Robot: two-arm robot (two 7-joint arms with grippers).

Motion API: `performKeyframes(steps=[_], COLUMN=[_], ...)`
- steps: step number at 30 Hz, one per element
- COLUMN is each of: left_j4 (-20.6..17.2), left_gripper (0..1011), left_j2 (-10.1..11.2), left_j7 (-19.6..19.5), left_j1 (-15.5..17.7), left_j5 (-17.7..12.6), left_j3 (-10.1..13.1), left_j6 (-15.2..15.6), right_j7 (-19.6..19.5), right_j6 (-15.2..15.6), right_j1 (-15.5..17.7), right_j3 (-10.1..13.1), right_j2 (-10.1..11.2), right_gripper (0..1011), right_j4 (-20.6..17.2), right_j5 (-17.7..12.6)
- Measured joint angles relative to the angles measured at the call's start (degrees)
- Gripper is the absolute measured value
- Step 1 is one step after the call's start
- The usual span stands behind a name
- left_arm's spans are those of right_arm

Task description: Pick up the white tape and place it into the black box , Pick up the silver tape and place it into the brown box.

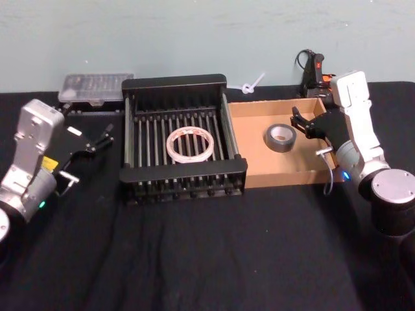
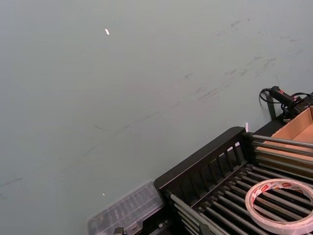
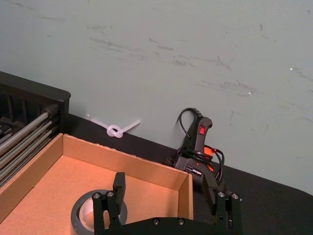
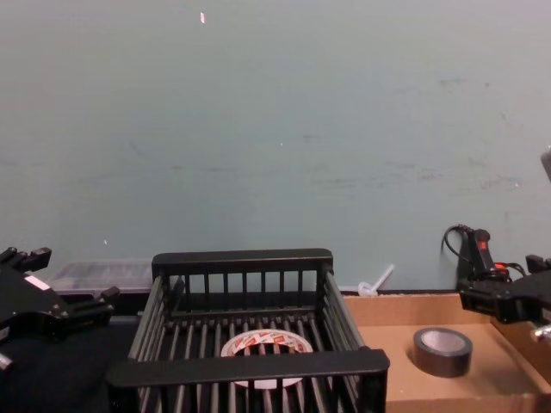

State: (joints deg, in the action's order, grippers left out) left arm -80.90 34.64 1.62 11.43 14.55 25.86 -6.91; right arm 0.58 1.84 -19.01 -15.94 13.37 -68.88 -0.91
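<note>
The white tape (image 1: pixel 190 144) lies flat on the slatted floor of the black box (image 1: pixel 175 83); the left wrist view shows the white tape (image 2: pixel 281 205) with red marks on its inner ring. The silver tape (image 1: pixel 281 137) rests on the floor of the brown box (image 1: pixel 259 165), which stands against the crate's right side. My right gripper (image 1: pixel 298 118) hovers open and empty just right of the silver tape (image 3: pixel 85 213), above the tray. My left gripper (image 1: pixel 100 138) is open and empty, left of the crate and apart from it.
A clear plastic case (image 1: pixel 96 86) sits behind the crate at the back left. A black glue gun with a red switch (image 1: pixel 312 71) and a knotted white tie (image 1: pixel 249 85) lie by the wall. Black cloth covers the table (image 1: pixel 207 259).
</note>
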Motion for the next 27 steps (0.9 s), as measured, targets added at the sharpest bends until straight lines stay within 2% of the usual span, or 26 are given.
performKeyframes(steps=[27], left_j4=[0.0], left_gripper=[1001], left_j2=[0.0], left_j7=[0.0], left_j1=[0.0], left_j5=[0.0], left_j3=[0.0], left_j6=[0.0], right_j7=[0.0], right_j6=[-0.1], right_j1=[0.1], right_j3=[0.0], right_j2=[0.1], right_gripper=[1000], right_j4=[-0.2], right_j5=[-0.2])
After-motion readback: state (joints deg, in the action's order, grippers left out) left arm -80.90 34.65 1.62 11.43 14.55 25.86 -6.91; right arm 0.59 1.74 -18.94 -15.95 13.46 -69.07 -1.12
